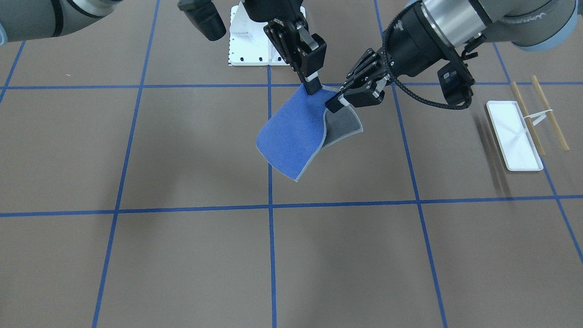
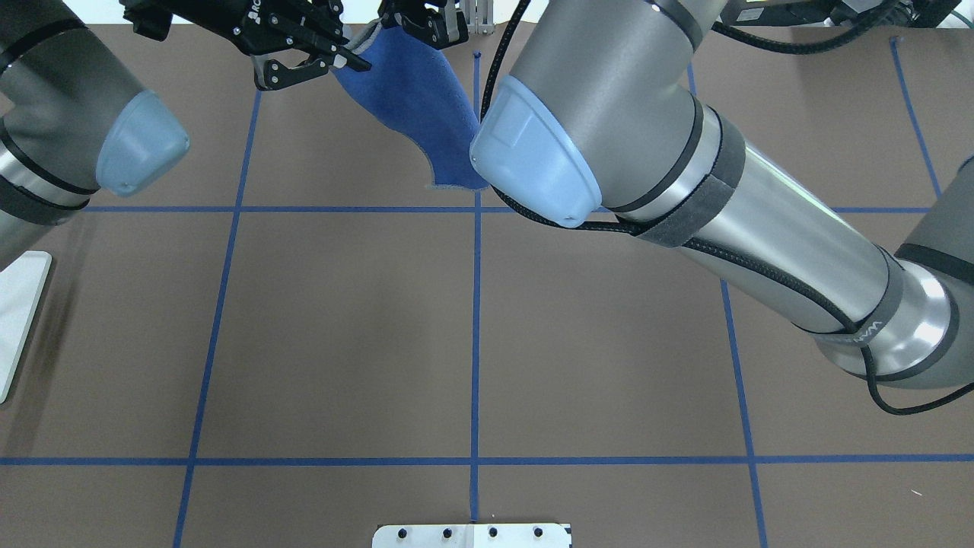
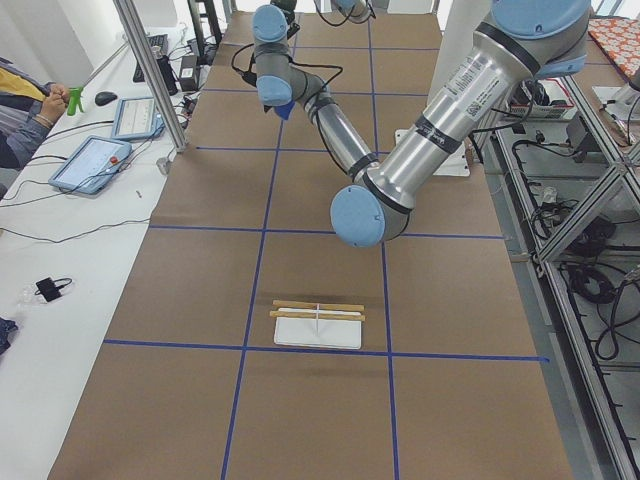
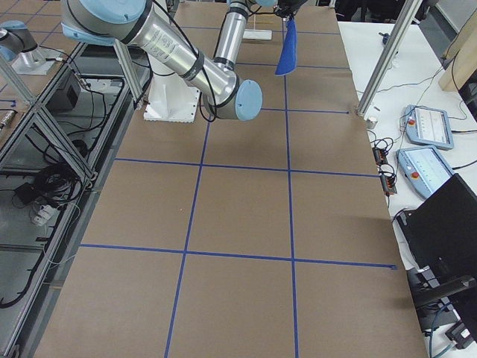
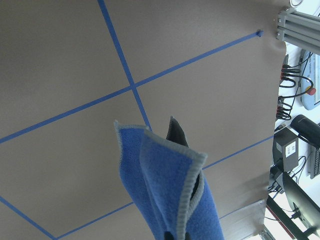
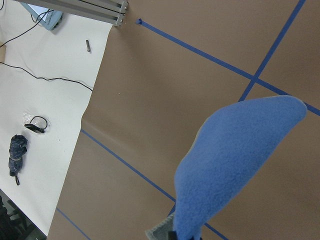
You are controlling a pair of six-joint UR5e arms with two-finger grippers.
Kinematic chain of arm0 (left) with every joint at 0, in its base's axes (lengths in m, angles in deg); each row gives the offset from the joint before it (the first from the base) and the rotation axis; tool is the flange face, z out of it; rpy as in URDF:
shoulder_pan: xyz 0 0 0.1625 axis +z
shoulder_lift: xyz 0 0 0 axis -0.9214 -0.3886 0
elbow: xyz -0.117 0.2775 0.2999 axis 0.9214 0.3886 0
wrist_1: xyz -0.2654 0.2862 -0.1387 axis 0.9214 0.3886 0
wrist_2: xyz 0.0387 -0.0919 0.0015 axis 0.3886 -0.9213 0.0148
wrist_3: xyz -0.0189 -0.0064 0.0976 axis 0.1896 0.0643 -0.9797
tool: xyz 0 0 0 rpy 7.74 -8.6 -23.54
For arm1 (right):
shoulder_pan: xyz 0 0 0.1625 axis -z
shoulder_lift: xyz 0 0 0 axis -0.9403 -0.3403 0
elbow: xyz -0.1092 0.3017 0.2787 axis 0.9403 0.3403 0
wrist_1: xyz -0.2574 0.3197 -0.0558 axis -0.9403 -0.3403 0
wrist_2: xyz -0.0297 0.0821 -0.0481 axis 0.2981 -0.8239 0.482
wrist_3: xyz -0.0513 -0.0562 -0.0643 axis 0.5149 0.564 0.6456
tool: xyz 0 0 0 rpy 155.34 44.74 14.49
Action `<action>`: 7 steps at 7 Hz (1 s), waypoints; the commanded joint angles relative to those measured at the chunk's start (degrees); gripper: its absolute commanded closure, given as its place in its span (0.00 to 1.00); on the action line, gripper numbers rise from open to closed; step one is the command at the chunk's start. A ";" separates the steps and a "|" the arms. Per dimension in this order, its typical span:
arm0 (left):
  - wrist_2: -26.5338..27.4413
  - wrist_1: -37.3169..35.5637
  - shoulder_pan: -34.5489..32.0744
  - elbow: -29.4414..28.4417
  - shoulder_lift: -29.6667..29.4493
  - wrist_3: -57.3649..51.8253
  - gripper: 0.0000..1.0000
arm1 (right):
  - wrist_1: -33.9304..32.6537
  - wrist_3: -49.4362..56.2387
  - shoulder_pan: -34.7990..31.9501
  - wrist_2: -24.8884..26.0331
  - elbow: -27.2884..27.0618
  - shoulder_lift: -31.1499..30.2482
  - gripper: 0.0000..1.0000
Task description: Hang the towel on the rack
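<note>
The towel (image 1: 291,136) hangs in the air above the middle of the table, blue side outward, with a dark grey fold showing at its edge. My right gripper (image 1: 311,86) is shut on its top corner. My left gripper (image 1: 335,105) is shut on the neighbouring corner, close beside it. The overhead view shows the towel (image 2: 415,99) sagging between the left gripper (image 2: 351,61) and the right gripper (image 2: 415,27). Both wrist views show the towel (image 5: 165,190) (image 6: 230,155) dangling below the fingers. The rack (image 1: 524,132) stands on the table well off to my left, its white tray and two wooden rods bare.
The white bolted pedestal (image 1: 248,41) sits at the robot's base behind the grippers. A side desk with tablets (image 3: 95,160) and a seated person (image 3: 25,110) borders the table's far side. Blue tape lines grid the brown table (image 1: 182,150).
</note>
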 commanded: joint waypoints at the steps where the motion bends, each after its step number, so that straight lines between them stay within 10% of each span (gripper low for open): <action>1: 0.00 -0.06 -0.03 0.00 0.05 -3.09 1.00 | 0.00 0.32 -0.04 -0.18 -0.09 -0.10 0.87; 2: 0.00 -0.14 -0.03 0.09 0.05 -5.12 1.00 | -0.35 0.41 -0.13 -0.36 -0.70 -0.27 0.01; 5: 0.08 -0.32 -0.29 6.21 7.31 -21.51 1.00 | -0.53 8.89 -2.93 -2.02 -17.88 -16.91 0.00; 7: 0.70 -0.32 -1.95 9.13 11.19 -35.81 1.00 | -0.53 12.96 -6.62 -5.19 -18.20 -20.03 0.00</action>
